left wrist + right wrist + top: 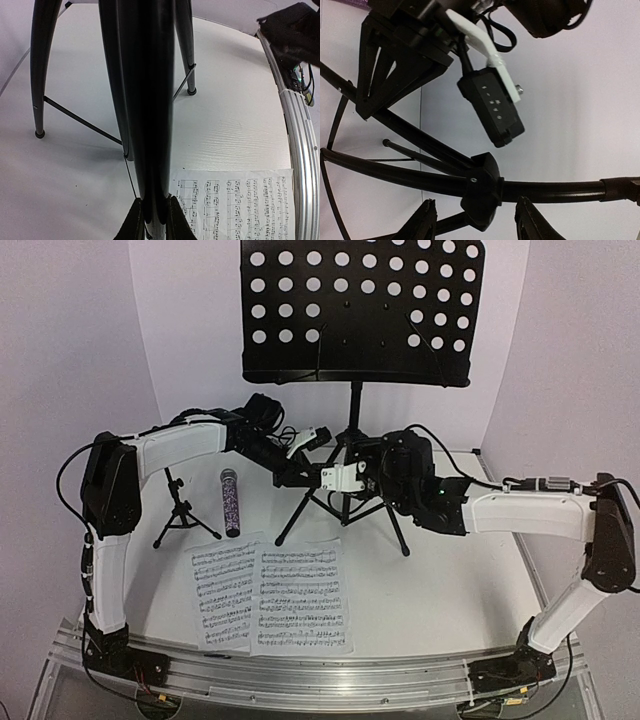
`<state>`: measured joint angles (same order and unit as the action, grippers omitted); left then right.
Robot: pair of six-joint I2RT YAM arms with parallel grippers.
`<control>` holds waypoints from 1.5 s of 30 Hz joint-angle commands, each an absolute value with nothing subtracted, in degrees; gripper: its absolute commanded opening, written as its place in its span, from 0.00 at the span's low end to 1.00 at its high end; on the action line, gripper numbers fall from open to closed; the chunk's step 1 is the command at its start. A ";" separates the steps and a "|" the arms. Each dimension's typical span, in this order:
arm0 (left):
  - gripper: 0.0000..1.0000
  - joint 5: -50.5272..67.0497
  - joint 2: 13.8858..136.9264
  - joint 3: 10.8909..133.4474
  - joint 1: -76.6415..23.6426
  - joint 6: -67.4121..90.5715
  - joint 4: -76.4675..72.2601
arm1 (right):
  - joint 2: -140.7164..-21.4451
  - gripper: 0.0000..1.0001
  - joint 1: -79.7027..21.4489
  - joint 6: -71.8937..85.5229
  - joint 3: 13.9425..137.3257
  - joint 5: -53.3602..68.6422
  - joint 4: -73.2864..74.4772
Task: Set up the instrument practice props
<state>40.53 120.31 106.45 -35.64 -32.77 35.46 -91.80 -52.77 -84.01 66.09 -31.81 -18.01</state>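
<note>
The black music stand stands at the back centre, its perforated desk [360, 310] high above its tripod legs [395, 525]. My left gripper [303, 476] [154, 200] is shut on one black leg [145, 100] of the stand. Opposite it, my right gripper [336, 480] [475, 201] is open, its fingers on either side of the tripod's hub [482, 187] without touching it. Two music sheets [272, 598] [240, 205] lie flat at the front. The glittery microphone [230, 502] lies beside the small mic stand [180, 512] on the left.
An aluminium rail [300, 675] [300, 165] runs along the near edge with both arm bases on it. White walls close in the back and sides. The left gripper's body and cables [492, 107] hang close beside the hub.
</note>
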 commanded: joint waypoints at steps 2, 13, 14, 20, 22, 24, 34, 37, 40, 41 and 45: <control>0.00 39.30 121.47 106.50 -36.04 -36.04 39.08 | -94.52 0.49 -52.87 -87.09 69.31 -33.10 -19.95; 0.00 39.51 121.28 106.13 -36.03 -36.12 39.15 | -93.82 0.43 -52.67 -87.34 69.26 -35.23 -23.31; 0.00 39.54 121.29 106.10 -36.03 -36.09 39.12 | -93.75 0.43 -52.60 -87.32 69.33 -35.36 -23.40; 0.00 39.55 121.29 106.08 -36.07 -36.12 39.12 | -94.17 0.42 -51.69 -86.67 68.73 -36.21 -23.70; 0.00 39.56 121.29 106.08 -36.03 -36.12 39.15 | -94.70 0.39 -51.46 -86.48 69.05 -36.08 -23.79; 0.00 39.54 121.29 106.05 -36.03 -36.12 39.12 | -95.46 0.36 -51.19 -86.40 69.78 -36.04 -23.95; 0.00 39.46 121.38 106.08 -36.03 -36.12 39.02 | -96.50 0.23 -50.92 -85.65 70.16 -35.50 -24.08; 0.00 39.46 121.38 106.00 -36.02 -36.15 39.03 | -96.81 0.14 -51.06 -85.58 70.17 -35.45 -24.08; 0.00 39.46 121.38 105.98 -36.02 -36.13 39.02 | -97.16 0.00 -51.10 -85.36 70.29 -35.52 -24.08; 0.00 39.46 121.38 105.99 -36.01 -36.13 38.95 | -97.31 0.00 -51.10 -85.18 70.37 -35.77 -24.12; 0.00 39.47 121.45 106.03 -36.03 -36.04 38.73 | -99.08 0.00 -51.50 -82.31 71.03 -38.47 -24.74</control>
<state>40.48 120.31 106.45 -35.62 -32.93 35.46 -96.22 -51.24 -85.45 68.21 -35.96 -22.09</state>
